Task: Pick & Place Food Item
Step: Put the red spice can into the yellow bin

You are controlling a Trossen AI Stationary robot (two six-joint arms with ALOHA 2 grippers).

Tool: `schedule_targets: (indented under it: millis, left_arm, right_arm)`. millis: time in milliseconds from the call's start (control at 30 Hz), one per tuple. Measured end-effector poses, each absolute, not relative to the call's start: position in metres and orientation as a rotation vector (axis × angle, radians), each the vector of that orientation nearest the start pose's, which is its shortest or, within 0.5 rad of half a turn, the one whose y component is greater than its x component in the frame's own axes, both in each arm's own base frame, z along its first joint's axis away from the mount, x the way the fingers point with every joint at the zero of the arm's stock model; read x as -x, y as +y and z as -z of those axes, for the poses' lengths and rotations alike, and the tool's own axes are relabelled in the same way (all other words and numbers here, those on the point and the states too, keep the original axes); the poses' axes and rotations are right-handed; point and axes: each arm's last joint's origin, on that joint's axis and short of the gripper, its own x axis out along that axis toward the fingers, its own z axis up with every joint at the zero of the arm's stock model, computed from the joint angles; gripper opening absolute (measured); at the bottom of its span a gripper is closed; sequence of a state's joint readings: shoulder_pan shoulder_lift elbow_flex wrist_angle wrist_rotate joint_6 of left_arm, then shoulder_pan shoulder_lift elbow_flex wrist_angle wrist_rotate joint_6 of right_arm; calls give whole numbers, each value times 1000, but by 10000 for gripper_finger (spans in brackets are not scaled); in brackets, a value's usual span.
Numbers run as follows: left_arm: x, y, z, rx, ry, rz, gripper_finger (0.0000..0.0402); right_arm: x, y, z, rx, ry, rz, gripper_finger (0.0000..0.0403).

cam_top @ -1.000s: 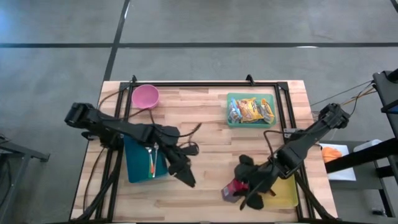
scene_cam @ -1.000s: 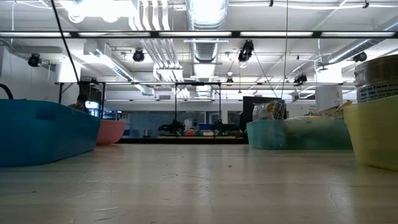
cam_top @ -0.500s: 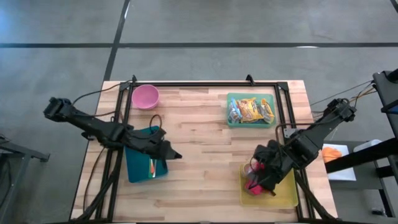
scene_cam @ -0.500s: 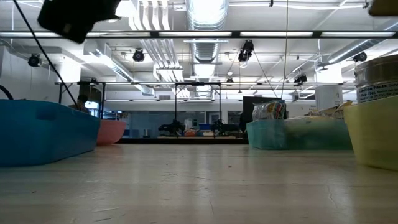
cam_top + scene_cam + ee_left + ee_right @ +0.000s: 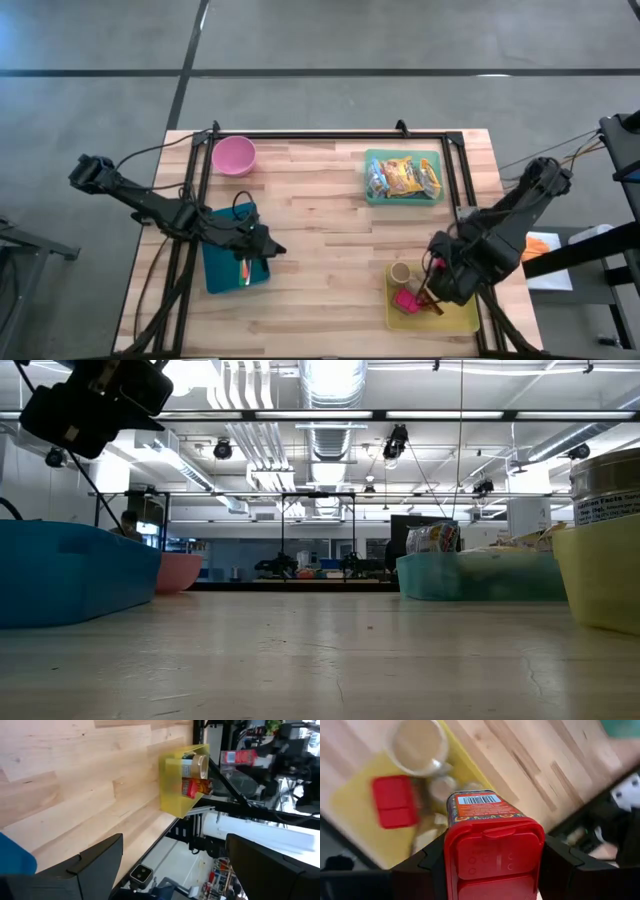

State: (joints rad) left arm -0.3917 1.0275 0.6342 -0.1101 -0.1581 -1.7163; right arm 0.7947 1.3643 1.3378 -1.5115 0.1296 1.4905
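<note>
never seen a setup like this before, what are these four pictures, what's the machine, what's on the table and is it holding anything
These are four cameras on one robot with two dark arms at a wooden table. One camera looks straight down, one sits level with the tabletop, and one rides on each wrist.

On the table are a pink bowl, a teal tray of snack packets, a blue tray and a yellow tray holding a jar and a red item.

The right gripper, above the yellow tray, is shut on a red-capped container with a barcode. The left gripper hangs open and empty over the blue tray; past its fingers you see the yellow tray across the table.
</note>
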Motion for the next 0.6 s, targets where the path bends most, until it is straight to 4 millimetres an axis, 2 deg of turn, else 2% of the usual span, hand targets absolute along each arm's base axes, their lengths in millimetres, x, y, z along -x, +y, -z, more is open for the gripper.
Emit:
schedule_targets:
  millis: [233,400,600]
  left_arm:
    - [-203,-79,-245,1523,541,-233,356]
    - [-203,-79,-245,1523,541,-233,356]
    - [-203,-79,-245,1525,540,-231,356]
  right_arm:
    - [-129,162,-273,-515,1514,679,204]
    - [-126,173,-247,-607,1483,652,204]
    - [-124,171,-226,-606,1450,723,204]
